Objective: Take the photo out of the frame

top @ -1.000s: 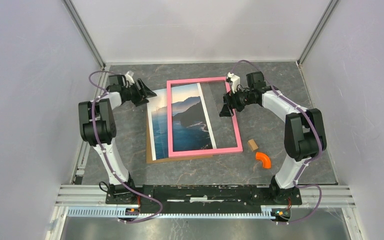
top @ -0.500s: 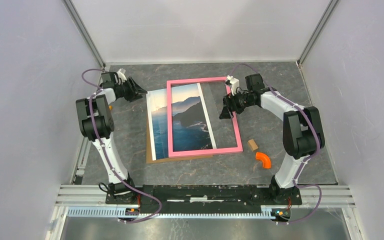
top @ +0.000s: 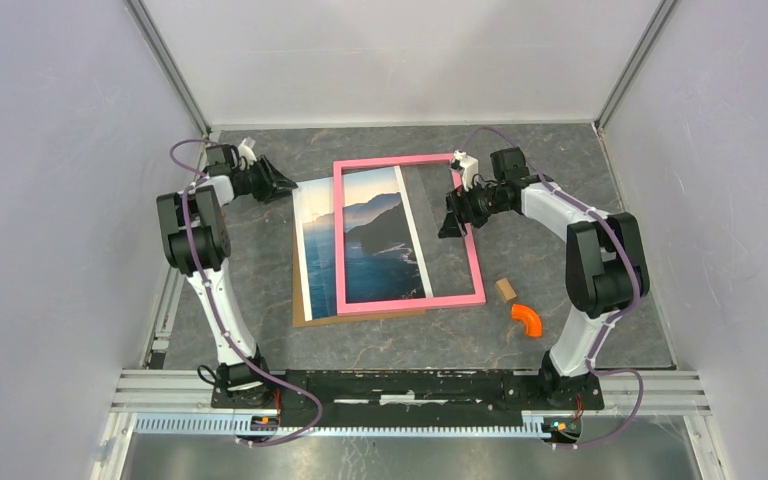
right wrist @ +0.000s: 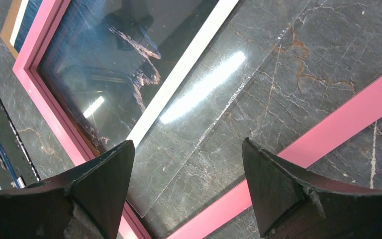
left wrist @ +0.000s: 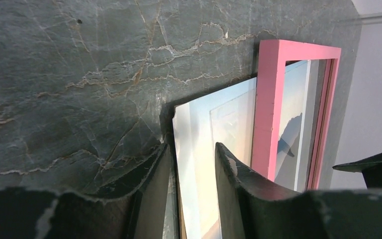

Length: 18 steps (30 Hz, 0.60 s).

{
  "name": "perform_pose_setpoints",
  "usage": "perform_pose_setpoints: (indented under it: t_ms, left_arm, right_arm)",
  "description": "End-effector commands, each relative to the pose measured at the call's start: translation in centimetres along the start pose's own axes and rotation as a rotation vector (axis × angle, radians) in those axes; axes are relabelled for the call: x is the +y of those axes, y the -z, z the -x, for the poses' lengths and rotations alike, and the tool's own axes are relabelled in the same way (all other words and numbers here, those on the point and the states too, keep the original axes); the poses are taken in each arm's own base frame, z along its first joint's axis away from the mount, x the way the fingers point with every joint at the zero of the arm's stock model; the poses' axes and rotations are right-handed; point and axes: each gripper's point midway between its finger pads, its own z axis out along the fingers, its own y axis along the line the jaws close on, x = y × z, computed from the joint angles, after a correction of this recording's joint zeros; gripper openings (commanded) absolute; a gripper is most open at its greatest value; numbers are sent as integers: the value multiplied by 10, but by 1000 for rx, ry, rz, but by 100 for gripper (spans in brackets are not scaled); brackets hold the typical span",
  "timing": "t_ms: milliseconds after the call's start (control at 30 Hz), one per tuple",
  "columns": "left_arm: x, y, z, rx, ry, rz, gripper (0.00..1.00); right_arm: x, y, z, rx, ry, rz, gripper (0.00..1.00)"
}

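Left tool [left wrist: 194, 149] narrow, astride photo [left wrist: 199, 122] corner (grip unclear); right tool [right wrist: 186, 144] wide over frame [right wrist: 338, 124] rim.

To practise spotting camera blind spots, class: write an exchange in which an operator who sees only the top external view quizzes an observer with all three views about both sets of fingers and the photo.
Operator: Are the left fingers around the large sea-and-cliffs photo print that pokes out left of the pink-rimmed rectangular picture frame?
Observer: Yes. The left wrist view shows the print's white-bordered corner lying between them, and they stand apart.
Operator: And the right fingers?
Observer: The right wrist view shows them wide apart, clamping nothing, over a clear glossy pane and the pink rim.
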Motion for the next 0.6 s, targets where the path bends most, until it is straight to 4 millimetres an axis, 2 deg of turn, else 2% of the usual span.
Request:
perform_pose_setpoints:
  t_ms: [0,300,567]
  left_arm:
    - [-12,-5,4,2,-16,-87,44]
    - [-33,-1,12,-46,-28,-189,39]
    - [-35,0,7,-37,-21,-201,32]
  right_arm:
    - [0,-2,5,-16,11,16,85]
    - [0,-3,4,-12,10,19,85]
    - [-1,-4,3,-7,4,21,85]
